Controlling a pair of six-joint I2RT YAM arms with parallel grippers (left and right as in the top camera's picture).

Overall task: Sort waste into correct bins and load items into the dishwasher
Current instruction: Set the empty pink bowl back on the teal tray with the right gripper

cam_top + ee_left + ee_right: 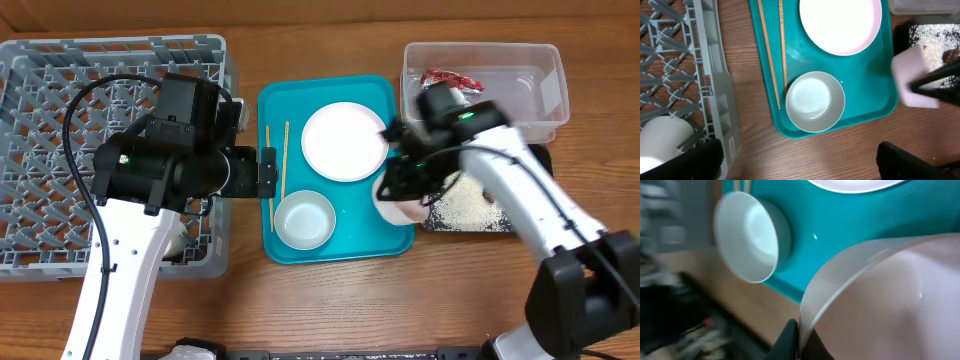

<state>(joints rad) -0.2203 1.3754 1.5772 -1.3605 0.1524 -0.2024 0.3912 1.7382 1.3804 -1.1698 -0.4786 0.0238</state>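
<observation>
My right gripper (400, 190) (797, 335) is shut on the rim of the small white cup (395, 207) (880, 300) (915, 77), held tilted between the teal tray's right edge and the black tray (540, 155). The black tray holds rice grains (465, 208) and a brown lump (951, 55). The red wrapper (450, 80) lies in the clear tub (552, 60). The white plate (344, 141), white bowl (304, 220) (815, 101) and chopsticks (277, 160) (775, 55) lie on the teal tray (300, 95). My left gripper (268, 172) (800, 156) is open and empty over the table. The paper wad is partly visible in the clear tub; the metal bowl is not visible.
The grey dish rack (60, 90) (715, 75) fills the left side, with a white rounded dish (660, 142) in its near right corner. My left arm hangs over the rack's right edge. Bare wood lies in front of the teal tray.
</observation>
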